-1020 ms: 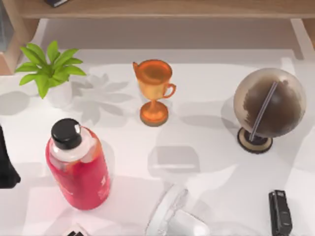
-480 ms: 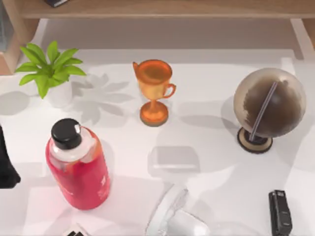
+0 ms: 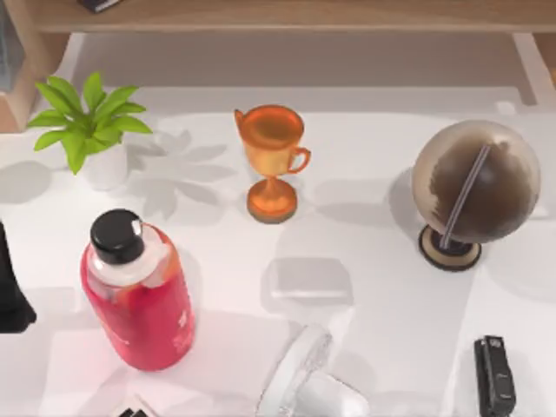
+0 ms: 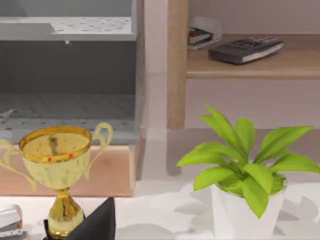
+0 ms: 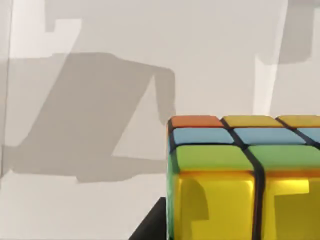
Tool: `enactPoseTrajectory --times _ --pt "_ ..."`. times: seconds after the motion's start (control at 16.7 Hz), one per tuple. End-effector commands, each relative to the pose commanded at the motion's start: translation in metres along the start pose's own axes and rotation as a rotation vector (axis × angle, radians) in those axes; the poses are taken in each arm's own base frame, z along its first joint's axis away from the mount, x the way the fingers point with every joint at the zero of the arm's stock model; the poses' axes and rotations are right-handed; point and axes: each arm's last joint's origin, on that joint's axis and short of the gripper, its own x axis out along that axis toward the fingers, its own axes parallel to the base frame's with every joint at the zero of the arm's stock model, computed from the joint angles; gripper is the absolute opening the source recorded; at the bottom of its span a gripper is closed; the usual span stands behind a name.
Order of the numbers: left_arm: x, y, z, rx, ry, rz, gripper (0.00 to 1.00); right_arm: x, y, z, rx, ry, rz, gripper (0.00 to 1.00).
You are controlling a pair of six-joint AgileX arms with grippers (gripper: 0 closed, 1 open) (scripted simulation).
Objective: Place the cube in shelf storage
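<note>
Cube close under the right wrist camera, shelf along the table's far edge.

In the top view, the left arm sits parked at the left edge. Next come a potted plant, a red bottle, an orange trophy, a flat translucent block and a globe. The shelf storage runs behind them all as a light-brown board. The left wrist view adds that shelf's upright panel and a dark keypad device lying on its board. A dark tip of the left gripper shows beside the trophy, and I cannot tell its grip. The right wrist view brings the cube close above a white surface. It has glossy yellow tiles on the near face and green, blue, orange and yellow tiles on top, split by dark lines. A dark part of the right gripper touches its corner; whether it clasps the cube cannot be told.
</note>
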Motion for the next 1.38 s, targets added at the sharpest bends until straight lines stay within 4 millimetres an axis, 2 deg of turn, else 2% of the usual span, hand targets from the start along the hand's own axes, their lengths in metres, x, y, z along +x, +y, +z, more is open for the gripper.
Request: enactPoseTrajectory --times 0.12,0.24,0.48,0.6,0.9,1.08,1.2,1.38 --pt "0.0 0.0 0.0 0.0 0.0 0.0 1.0 -0.007 -0.001 0.001 0.016 -0.012 -0.001 0.0" --pt "0.0 0.0 0.0 0.0 0.0 0.0 1.0 -0.001 -0.004 0.001 0.04 -0.01 0.015 0.0" --pt "0.0 0.0 0.0 0.0 0.0 0.0 1.0 0.042 -0.004 0.003 0.067 0.038 0.081 0.0" --pt "0.0 0.0 0.0 0.0 0.0 0.0 1.0 0.053 -0.001 0.006 0.065 0.043 0.096 0.0" --pt "0.0 0.0 0.0 0.0 0.0 0.0 1.0 0.054 -0.002 0.005 0.069 0.047 0.096 0.0" --pt "0.0 0.0 0.0 0.0 0.0 0.0 1.0 0.038 0.001 0.003 0.066 0.036 0.08 0.0" --pt "0.0 0.0 0.0 0.0 0.0 0.0 1.0 0.013 0.01 0.003 0.055 0.011 0.057 0.0" --pt "0.0 0.0 0.0 0.0 0.0 0.0 1.0 -0.03 0.04 0.003 0.015 -0.049 0.02 0.0"
